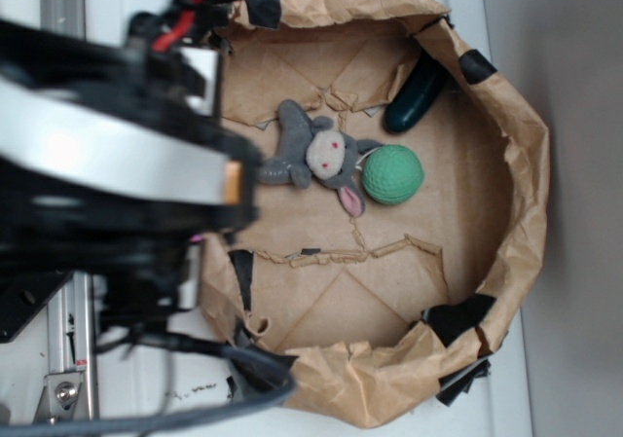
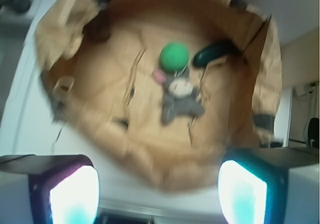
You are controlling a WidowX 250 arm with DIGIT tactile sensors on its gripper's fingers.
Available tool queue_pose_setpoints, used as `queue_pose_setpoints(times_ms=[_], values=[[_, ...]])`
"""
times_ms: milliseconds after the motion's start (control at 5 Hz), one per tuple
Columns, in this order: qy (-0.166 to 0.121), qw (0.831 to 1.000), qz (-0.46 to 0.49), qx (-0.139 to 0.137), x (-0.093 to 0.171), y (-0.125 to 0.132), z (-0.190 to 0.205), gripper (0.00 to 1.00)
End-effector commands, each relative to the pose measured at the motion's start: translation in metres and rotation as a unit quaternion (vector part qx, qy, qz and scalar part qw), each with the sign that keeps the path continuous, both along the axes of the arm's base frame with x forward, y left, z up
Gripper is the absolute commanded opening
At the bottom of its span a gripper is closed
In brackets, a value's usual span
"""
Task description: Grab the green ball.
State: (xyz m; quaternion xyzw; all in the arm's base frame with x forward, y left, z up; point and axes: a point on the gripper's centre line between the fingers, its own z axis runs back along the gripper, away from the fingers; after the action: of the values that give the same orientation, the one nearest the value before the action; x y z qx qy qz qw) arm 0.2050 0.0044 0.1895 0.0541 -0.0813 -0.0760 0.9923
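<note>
Gripper [image 2: 159, 194] hovers high over paper basin's near rim [image 2: 150, 169], jaws spread wide, empty. Green ball [image 1: 392, 174] sits on basin floor, touching plush mouse [image 1: 316, 157], dark cucumber [image 1: 415, 96] nearby.

Brown paper enclosure [image 1: 521, 164] holding green ball [image 1: 393, 174], plush toy [image 1: 316, 155], dark cucumber [image 1: 417, 96].

A white table top [image 1: 506, 398] lies under everything, its surface pale and smooth. In the exterior view a grey floor or wall [image 1: 579, 203] fills the right side beyond the table's edge, plain and evenly lit. The wrist view is blurred; at far right it shows a beige wall [image 2: 300, 59] with a light grey area above it, and below that a cluttered corner with dim shapes too soft to name
</note>
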Motion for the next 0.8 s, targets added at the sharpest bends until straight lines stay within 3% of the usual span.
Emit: queue_pose_setpoints(times_ms=[0,200,400,600], values=[[-0.101,0.992,-0.032,-0.074,0.066,0.025,-0.061,1.0],[-0.093,0.991,-0.047,-0.081,0.085,0.035,-0.087,1.0],[-0.091,0.989,-0.069,-0.091,0.097,0.028,-0.102,1.0],[-0.069,0.989,-0.116,-0.065,0.1,0.013,-0.126,1.0]])
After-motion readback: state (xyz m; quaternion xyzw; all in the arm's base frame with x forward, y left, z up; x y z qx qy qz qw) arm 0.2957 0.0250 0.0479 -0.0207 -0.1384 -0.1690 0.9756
